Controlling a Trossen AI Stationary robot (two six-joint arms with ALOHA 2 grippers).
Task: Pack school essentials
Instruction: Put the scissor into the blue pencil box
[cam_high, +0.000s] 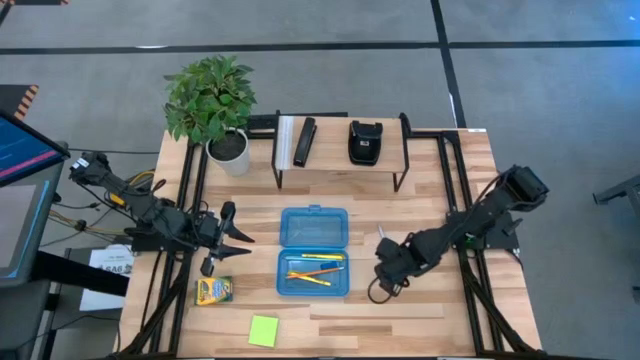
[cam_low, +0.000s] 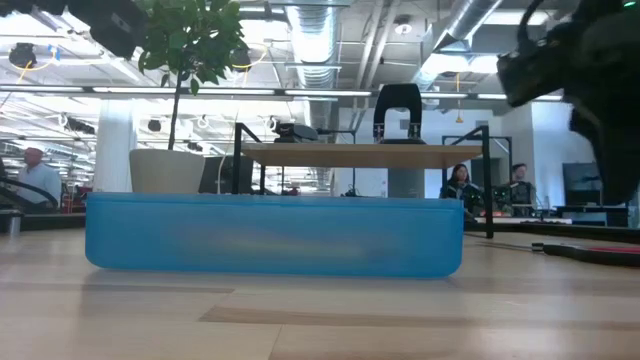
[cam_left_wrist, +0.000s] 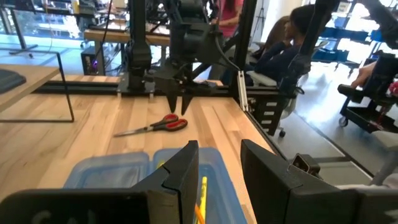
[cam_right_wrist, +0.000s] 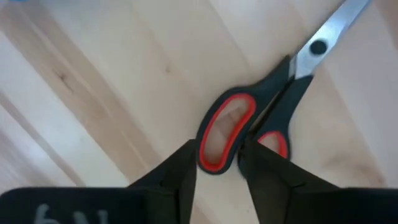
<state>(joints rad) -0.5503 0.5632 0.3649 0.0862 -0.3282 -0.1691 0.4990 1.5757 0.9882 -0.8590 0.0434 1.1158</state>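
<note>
The blue hinged case (cam_high: 314, 252) lies open at the table's middle, with orange and yellow pencils (cam_high: 315, 268) in its near half. Red-handled scissors (cam_left_wrist: 155, 126) lie flat on the wood to the right of the case. My right gripper (cam_right_wrist: 217, 148) points down just above their handles, open, with one handle loop (cam_right_wrist: 225, 130) showing between its fingers; it does not touch them. My left gripper (cam_left_wrist: 217, 168) hovers open and level at the case's left side, with nothing between its fingers. A green-yellow crayon box (cam_high: 213, 291) and a lime sticky-note pad (cam_high: 264, 330) lie at the near left.
A potted plant (cam_high: 228, 150) stands at the far left. Beside it, a low shelf (cam_high: 340, 165) carries a black bar (cam_high: 304, 141) and a black hole punch. People sit in the room beyond the table. Bare wood lies near the front edge.
</note>
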